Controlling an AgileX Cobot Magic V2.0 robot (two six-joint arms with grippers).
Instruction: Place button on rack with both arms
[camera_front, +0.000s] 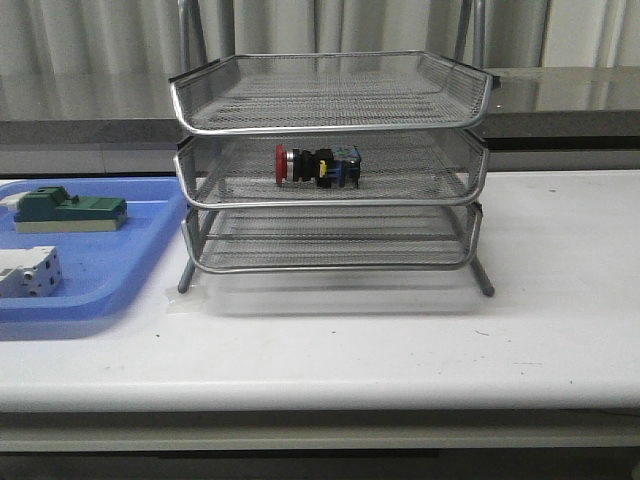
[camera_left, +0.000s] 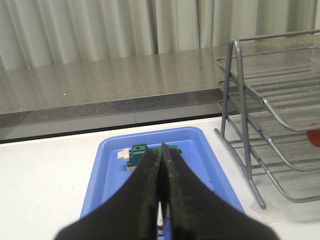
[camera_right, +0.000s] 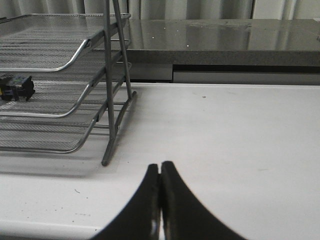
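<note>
the rack (camera_front: 330, 160) stands on the white bench (camera_front: 560, 300) and serves as reference for all positions below. the button (camera_front: 317, 166) lies on its side on the rack's middle tier, close behind that tier's front rim and slightly left of centre, red head pointing left, blue and yellow rear block pointing right. the top and bottom tiers carry nothing visible.

to the left of the rack, just beside its left front leg, sits a flat blue tray (camera_front: 150, 250). on the tray: a green block (camera_front: 70, 210) toward the back, and a white-grey terminal block (camera_front: 28, 272) nearer the front, farther from the rack.

left pincer (camera_left: 160, 172): fingers pressed together, nothing between them, raised above the blue tray, clear of the rack, which shows at the side of that wrist view with the button's red head just visible.

right pincer (camera_right: 160, 177): fingers likewise pressed together, nothing between them, over bare bench on the rack's right side, apart from its right front leg. the button's rear block is visible on the middle tier from this view.
</note>
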